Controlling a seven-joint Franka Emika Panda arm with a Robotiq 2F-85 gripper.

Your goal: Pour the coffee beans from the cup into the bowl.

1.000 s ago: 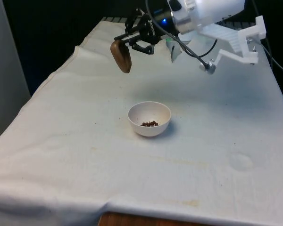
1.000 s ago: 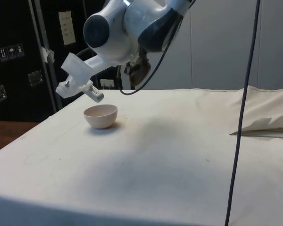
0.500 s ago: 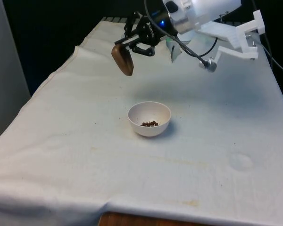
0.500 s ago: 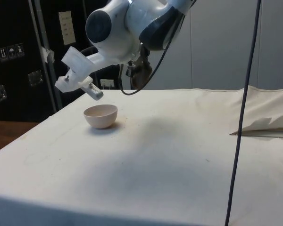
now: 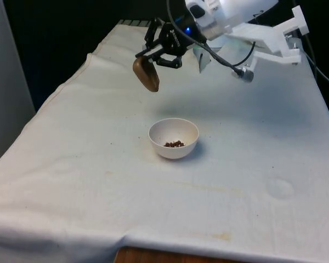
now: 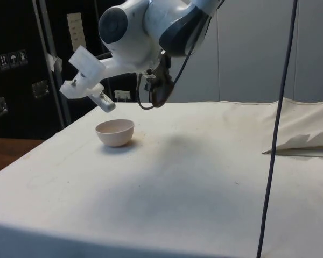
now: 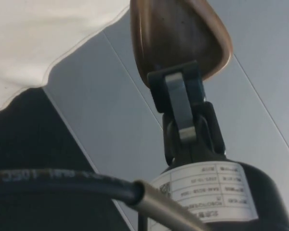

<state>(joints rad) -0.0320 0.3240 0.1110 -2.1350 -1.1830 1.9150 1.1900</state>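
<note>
Bench (image 5: 71, 181), under a white cloth (image 5: 252, 219) with faint stains and creases, carries one container resting on it: a white bowl (image 5: 174, 138) near the middle. In the side view the cloth is rucked into a fold (image 6: 307, 141) at the far edge; dark cabinets (image 6: 21, 64) stand behind, with a pale wall further along. In the front view a grey panel stands at the front view's left and black curtains (image 5: 60, 33) hang behind.

Bowl sits upright, open side up. Inside, a small cluster of coffee beans (image 5: 174, 144) lies at the bottom, covering little of the floor.

Brown cup (image 5: 146, 74) is held in the air above the bench, beyond the bowl and towards the front view's left of it, well clear of the rim. It is tipped steeply. In the wrist view its rim and inner wall (image 7: 178, 38) show brown and bare where visible.

Claw (image 5: 156, 55) is clamped on the cup's rim; one finger (image 7: 180, 103) lies against the cup's wall in the wrist view
</note>
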